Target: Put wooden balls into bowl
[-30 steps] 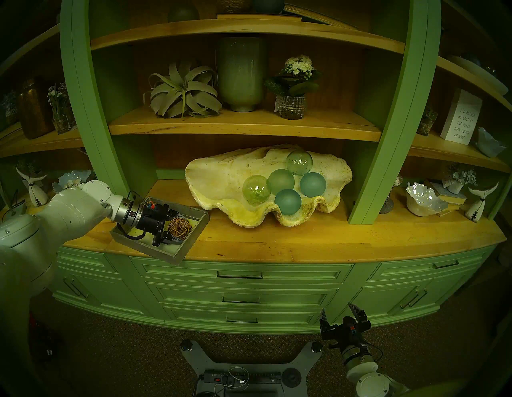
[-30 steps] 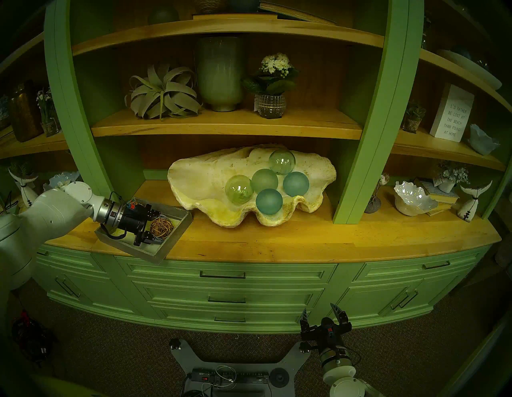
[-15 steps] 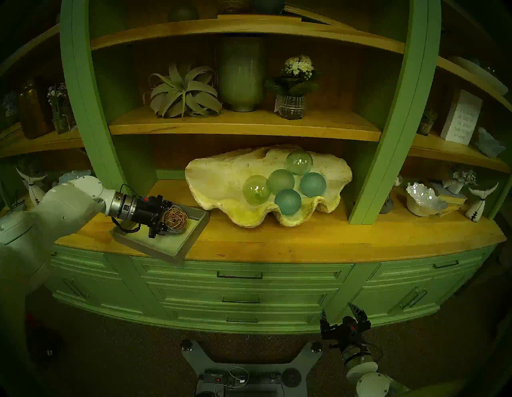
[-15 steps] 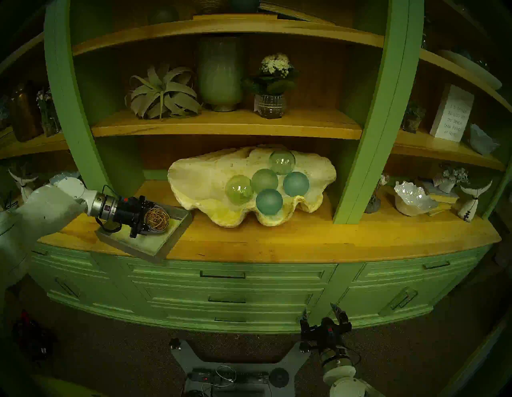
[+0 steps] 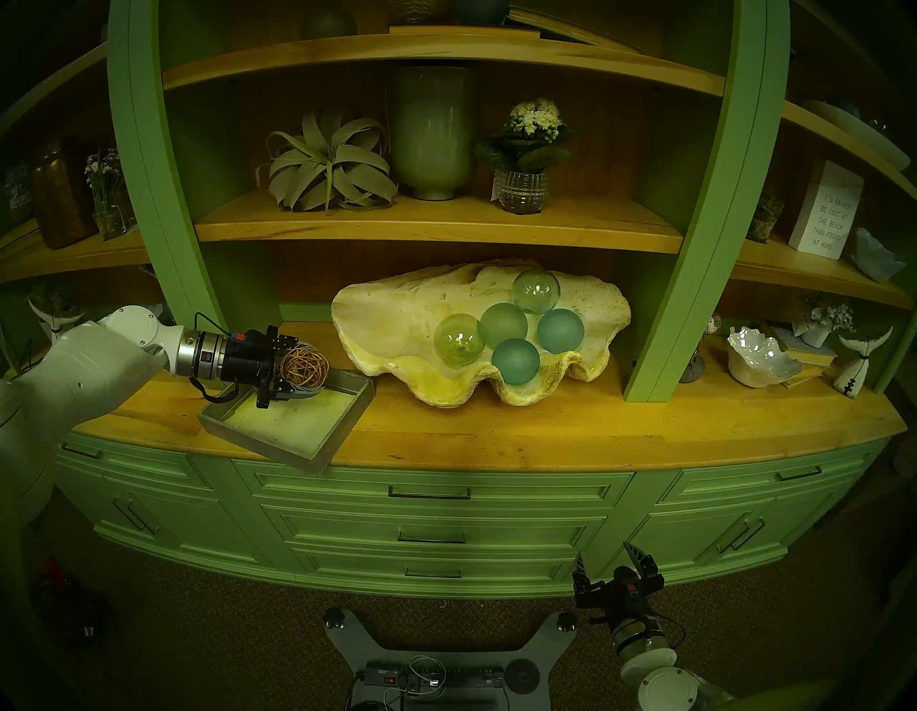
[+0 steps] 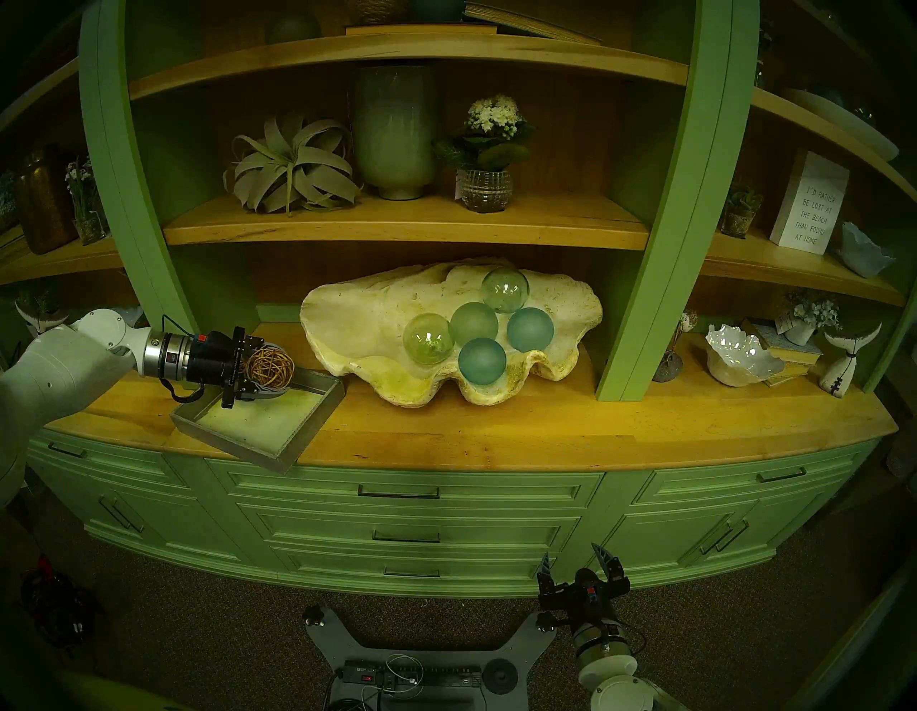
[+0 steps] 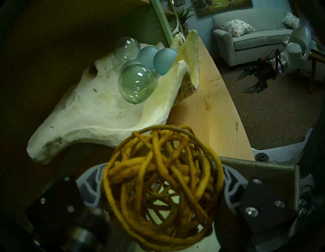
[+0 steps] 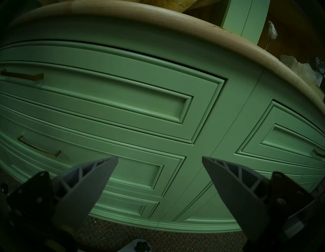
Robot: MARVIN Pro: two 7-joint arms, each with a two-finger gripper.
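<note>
With the left gripper (image 5: 301, 367) clamped on a woven rattan ball (image 5: 304, 368) above the grey tray (image 5: 342, 426) and the right gripper (image 5: 615, 563) idle, jaws apart, the carry step calls for travel toward three o'clock, over the clam-shell bowl's (image 5: 397, 318) scalloped rim, short of the glass spheres (image 5: 503, 323).

Green-painted shelving unit (image 5: 714, 208) with curved uprights, honey wood shelves (image 5: 436, 223), wood countertop (image 5: 570, 427). Panelled drawers (image 5: 431, 491) below, dark bar handles (image 8: 38, 149). Brown low-pile carpet (image 5: 223, 635). Light dim, greenish cast. Left wrist view: grey-blue sofa (image 7: 253, 38) with patterned cushions (image 7: 237, 27), framed picture (image 7: 223, 6) on blue-grey wall above it.
</note>
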